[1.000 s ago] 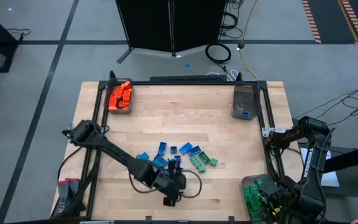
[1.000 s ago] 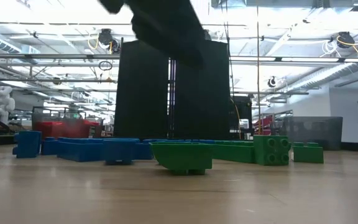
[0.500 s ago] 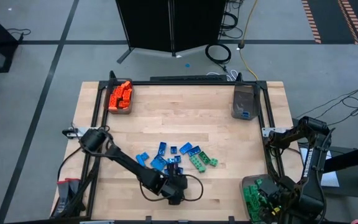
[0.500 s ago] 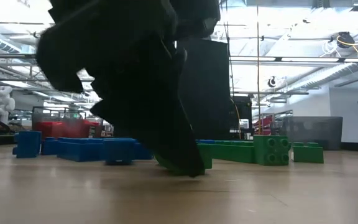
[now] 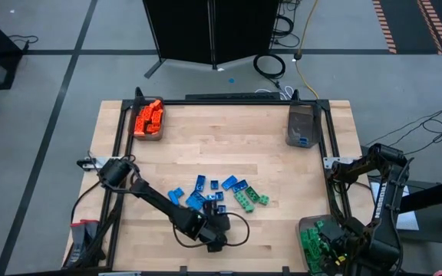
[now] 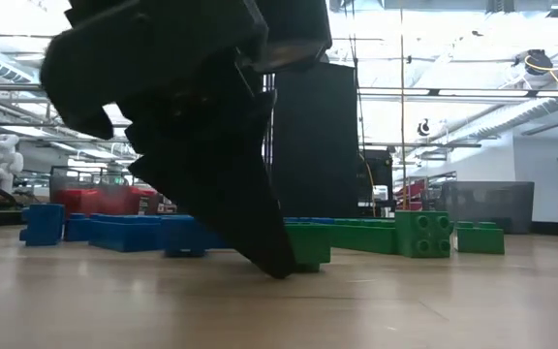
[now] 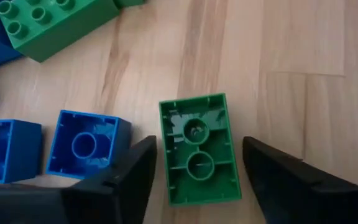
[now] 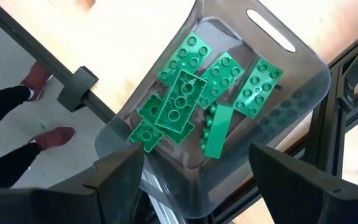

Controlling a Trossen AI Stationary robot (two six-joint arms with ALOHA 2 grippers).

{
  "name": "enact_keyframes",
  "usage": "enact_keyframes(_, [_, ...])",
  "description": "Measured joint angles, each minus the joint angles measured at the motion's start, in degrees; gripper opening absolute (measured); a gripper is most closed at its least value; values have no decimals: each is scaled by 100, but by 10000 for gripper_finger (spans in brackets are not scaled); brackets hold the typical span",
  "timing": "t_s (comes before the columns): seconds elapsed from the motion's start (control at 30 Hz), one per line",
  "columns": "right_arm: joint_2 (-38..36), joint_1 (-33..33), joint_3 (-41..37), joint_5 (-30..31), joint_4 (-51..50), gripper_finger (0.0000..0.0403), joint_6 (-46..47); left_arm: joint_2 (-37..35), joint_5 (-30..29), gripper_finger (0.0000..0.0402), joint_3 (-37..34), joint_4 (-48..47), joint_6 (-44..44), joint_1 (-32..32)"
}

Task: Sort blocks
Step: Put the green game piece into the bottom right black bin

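Note:
Loose blue and green blocks (image 5: 225, 193) lie in a cluster on the wooden table. One green block (image 7: 201, 149) lies upside down, hollow side up, resting on its studded face. My left gripper (image 7: 197, 155) is open and down at the table, one finger on each side of this block with a narrow gap on both sides. In the low view the gripper (image 6: 279, 264) reaches the tabletop in front of the green block (image 6: 310, 247). My right gripper (image 8: 196, 152) hangs open above the bin of green blocks (image 8: 185, 106) at the near right corner.
A bin of orange blocks (image 5: 148, 119) stands at the far left corner and a bin with blue blocks (image 5: 301, 127) at the far right. Blue blocks (image 7: 86, 146) lie close beside the left finger. A dark metal frame (image 5: 121, 138) borders the table. A person's legs (image 8: 17, 124) show beyond the near edge.
My left gripper has come down from above the cluster to the tabletop and has rolled a little about its own axis; its fingers now stand around the upside-down green block. The blocks have not moved.

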Motion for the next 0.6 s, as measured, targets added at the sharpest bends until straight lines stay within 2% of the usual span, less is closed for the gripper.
enact_keyframes(0.23, [0, -2, 0, 416, 4, 286, 0, -53, 208, 133, -300, 261, -28, 61])
enact_keyframes(0.33, [0, -1, 0, 664, 5, 286, 1, -52, 198, 131, -348, 357, -14, 63])
enact_keyframes(0.4, [0, 2, 0, 1073, 25, 286, 2, -52, 188, 131, -315, 389, -9, 70])
enact_keyframes(0.5, [0, -41, 0, 2019, 66, 286, 147, -61, 140, 131, -155, 300, 15, 76])
enact_keyframes(0.6, [0, -134, 0, 3087, 60, 286, 659, -157, -281, 131, 13, 305, 49, 84])
